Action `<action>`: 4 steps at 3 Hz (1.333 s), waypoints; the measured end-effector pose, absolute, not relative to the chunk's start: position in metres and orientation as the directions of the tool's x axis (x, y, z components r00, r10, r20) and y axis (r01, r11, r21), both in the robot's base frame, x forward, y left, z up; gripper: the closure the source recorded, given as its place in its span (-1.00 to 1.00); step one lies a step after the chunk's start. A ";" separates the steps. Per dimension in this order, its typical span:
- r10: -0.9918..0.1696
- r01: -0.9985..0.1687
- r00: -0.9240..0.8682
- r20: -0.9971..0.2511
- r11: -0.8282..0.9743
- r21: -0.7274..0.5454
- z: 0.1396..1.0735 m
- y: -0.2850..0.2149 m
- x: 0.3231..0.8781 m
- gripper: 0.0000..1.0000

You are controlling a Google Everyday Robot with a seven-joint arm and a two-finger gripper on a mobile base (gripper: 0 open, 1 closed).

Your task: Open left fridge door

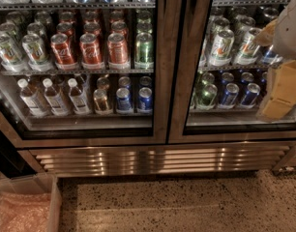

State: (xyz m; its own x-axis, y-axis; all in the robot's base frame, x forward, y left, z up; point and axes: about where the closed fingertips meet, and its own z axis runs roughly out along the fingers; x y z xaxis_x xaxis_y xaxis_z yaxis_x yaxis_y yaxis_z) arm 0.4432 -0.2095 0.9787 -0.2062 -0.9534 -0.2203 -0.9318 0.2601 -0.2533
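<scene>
Right now we are looking down at the left fridge door (80, 62), which is filling the left and middle of the view and sitting closed, its brushed steel frame meeting the frame of the right fridge door (235, 57) at the centre. Its tall glass pane is showing a shelf of red cola cans (92, 50) with a green can (144, 50) beside them, and below that clear bottles (53, 96) next to blue cans (133, 99). The gripper (282, 88) is hanging at the far right edge, in front of the right door and well apart from the left one; it is standing open and empty. A steel grille (157, 159) is running beneath both doors above the speckled floor (177, 202).
</scene>
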 end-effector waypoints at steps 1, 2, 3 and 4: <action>-0.949 -0.954 -0.131 -0.288 0.200 -0.222 0.977 -0.171 0.461 -1.00; -0.936 -0.983 -0.050 -0.347 0.107 -0.149 0.969 -0.125 0.473 -1.00; -0.934 -0.985 -0.043 -0.355 0.098 -0.140 0.968 -0.120 0.475 -1.00; -0.893 -0.978 -0.064 -0.446 0.146 -0.152 0.966 -0.117 0.490 -1.00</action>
